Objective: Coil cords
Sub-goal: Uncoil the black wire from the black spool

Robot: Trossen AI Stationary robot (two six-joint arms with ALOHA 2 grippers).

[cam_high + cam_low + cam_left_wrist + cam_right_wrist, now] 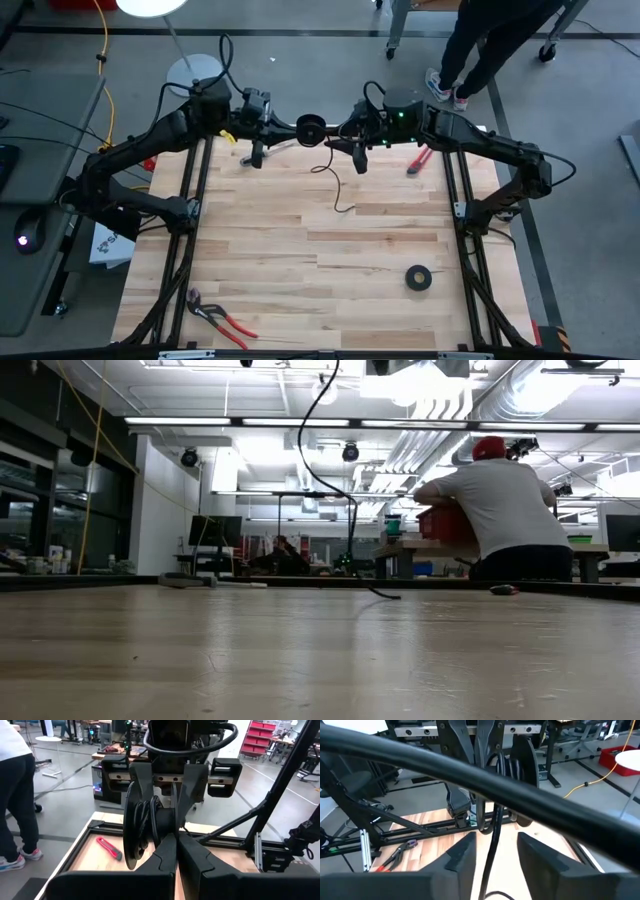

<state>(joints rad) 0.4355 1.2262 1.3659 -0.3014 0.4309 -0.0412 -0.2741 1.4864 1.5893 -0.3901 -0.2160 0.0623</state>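
Near the table's far edge, the left gripper (305, 128) clamps its jaws shut on a spool (145, 832) carrying the cords (334, 180), presenting it so the right gripper (492, 847), jaws parted around the hanging strand, can take hold.

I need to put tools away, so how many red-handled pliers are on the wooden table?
1. One pair of red-handled pliers lies at the table's near-left corner; the red tool at the far right, just beside the right arm, is a utility knife. None seems hidden.

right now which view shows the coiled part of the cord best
The left wrist view: the cord sits wound in black loops on a spool, close up beyond the shut left gripper. The right wrist view shows those loops partly blocked; the high view only a tiny spool and tail; the low view just the hanging tail.
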